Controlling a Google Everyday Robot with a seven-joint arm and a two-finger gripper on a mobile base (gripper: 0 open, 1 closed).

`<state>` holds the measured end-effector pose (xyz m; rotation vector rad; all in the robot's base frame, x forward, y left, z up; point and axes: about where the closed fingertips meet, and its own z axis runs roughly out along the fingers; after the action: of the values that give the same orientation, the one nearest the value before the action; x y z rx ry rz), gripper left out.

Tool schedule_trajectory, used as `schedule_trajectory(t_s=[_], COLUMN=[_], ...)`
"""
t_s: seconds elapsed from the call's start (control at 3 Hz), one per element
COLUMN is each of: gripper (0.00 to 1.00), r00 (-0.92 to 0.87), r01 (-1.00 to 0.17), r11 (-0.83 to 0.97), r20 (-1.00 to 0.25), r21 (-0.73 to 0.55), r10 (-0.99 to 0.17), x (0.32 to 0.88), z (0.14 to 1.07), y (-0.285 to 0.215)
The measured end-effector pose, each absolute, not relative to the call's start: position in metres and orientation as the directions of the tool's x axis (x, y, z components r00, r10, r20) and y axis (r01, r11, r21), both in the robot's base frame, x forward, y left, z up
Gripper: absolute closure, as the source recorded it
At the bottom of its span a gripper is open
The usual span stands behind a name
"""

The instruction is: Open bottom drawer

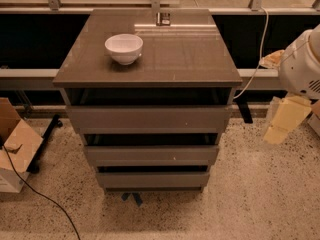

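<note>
Hanging low off the right side of the bench [150, 78], well apart from it, the hand [276, 132] has not yet reached the work; it is released, wide open. Bottom drawer [152, 179] sits lowest of three fronts, near the floor, apparently not yet pulled. No handle, so the dark gap above it is likely the purchase. White bowl [124, 48] rests on top, out of the way.

White bowl [124, 48] on table [195, 59], left of centre. Open cardboard box [16, 146] on speckled floor [265, 194] at left. Black cable [40, 194] beside box. White cable [260, 44] hangs at right.
</note>
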<state>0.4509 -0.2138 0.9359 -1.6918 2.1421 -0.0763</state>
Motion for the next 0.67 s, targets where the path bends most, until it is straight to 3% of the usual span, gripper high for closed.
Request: schedule_trajectory(t_s=[0.67], gripper=[0.00], r00=[-0.161], r01=[-0.920], r11=[0.264], r20=[-0.333], r21=[-0.291], r10=[-0.929], x=[0.461], z=[0.880], y=[-0.216])
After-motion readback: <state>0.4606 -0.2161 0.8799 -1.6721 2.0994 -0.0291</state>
